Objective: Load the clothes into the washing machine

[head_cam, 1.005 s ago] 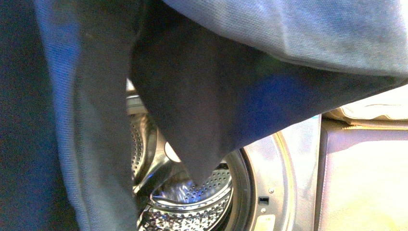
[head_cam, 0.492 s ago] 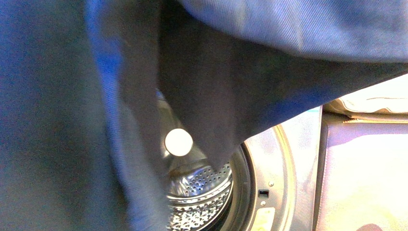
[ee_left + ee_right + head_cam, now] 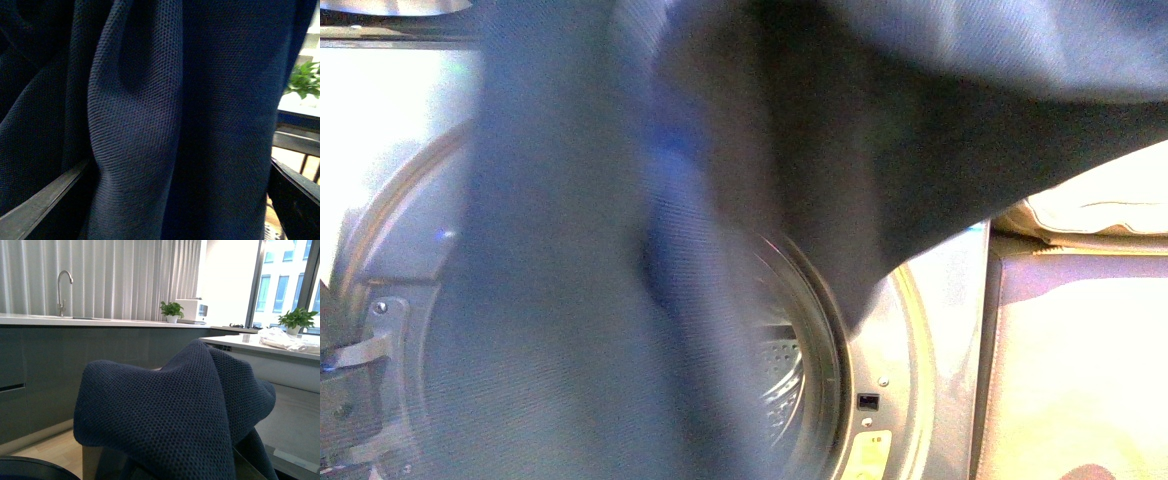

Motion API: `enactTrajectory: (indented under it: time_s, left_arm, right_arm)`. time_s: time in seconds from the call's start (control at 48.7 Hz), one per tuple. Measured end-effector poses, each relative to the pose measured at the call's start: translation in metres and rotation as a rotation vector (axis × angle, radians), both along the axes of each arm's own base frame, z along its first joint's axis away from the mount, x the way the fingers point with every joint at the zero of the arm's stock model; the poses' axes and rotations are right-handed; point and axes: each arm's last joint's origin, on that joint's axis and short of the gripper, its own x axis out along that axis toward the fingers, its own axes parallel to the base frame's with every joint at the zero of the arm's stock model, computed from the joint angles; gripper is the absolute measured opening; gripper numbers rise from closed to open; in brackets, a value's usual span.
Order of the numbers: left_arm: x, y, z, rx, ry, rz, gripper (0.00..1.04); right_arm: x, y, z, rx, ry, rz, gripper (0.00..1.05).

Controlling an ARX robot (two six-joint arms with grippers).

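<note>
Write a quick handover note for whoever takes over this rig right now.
Left gripper: fingers flank the clothes; grip unclear.
Right gripper: hidden under the clothes in its wrist view.
The clothes hang in front of the washing machine mouth and cover most of it. The drum looks empty where it is visible.
Done: clothes lifted to the opening.
Left: push them into the drum, then release.

The clothes (image 3: 580,300) have swung rightward, uncovering the left side of the washing machine (image 3: 410,230).
</note>
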Motion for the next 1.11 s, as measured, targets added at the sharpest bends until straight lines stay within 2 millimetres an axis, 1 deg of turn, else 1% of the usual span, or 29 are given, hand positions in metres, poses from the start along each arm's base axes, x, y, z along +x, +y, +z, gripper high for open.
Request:
enactTrajectory:
  time_s: [0.164, 0.328, 0.533, 0.718, 0.78, 0.882, 0.923, 1.005, 1.108]
  left_arm:
    - [0.005, -0.016, 0.006, 0.034, -0.046, 0.101, 0.98]
    - [0.004, -0.032, 0.008, 0.053, -0.107, 0.150, 0.98]
    - [0.001, -0.050, 0.012, 0.026, -0.139, 0.135, 0.98]
    - [0.006, -0.071, 0.020, -0.021, -0.135, 0.132, 0.98]
    - [0.008, -0.075, 0.021, -0.027, -0.132, 0.147, 0.98]
    - [0.014, -0.083, 0.024, -0.050, -0.114, 0.203, 0.98]
    - [0.018, -0.086, 0.026, -0.057, -0.095, 0.256, 0.98]
    - [0.025, -0.088, 0.026, -0.076, -0.058, 0.350, 0.98]
    - [0.026, -0.087, 0.027, -0.112, -0.054, 0.383, 0.98]
  right_arm:
    - [0.000, 0.000, 0.000, -0.001, -0.001, -0.001, 0.06]
    - [0.000, 0.000, 0.000, -0.001, 0.000, -0.004, 0.06]
    - [0.000, 0.000, 0.000, 0.001, -0.002, -0.003, 0.06]
    - [0.000, 0.000, 0.001, 0.001, -0.003, -0.004, 0.06]
    - [0.000, 0.000, 0.001, 0.001, -0.003, -0.004, 0.06]
    - [0.000, 0.000, 0.001, 0.001, -0.003, -0.004, 0.06]
    - [0.000, 0.000, 0.001, 0.001, -0.003, -0.004, 0.06]
    - [0.000, -0.001, 0.001, 0.001, -0.003, -0.005, 0.06]
    - [0.000, -0.001, 0.001, 0.001, -0.003, -0.006, 0.06]
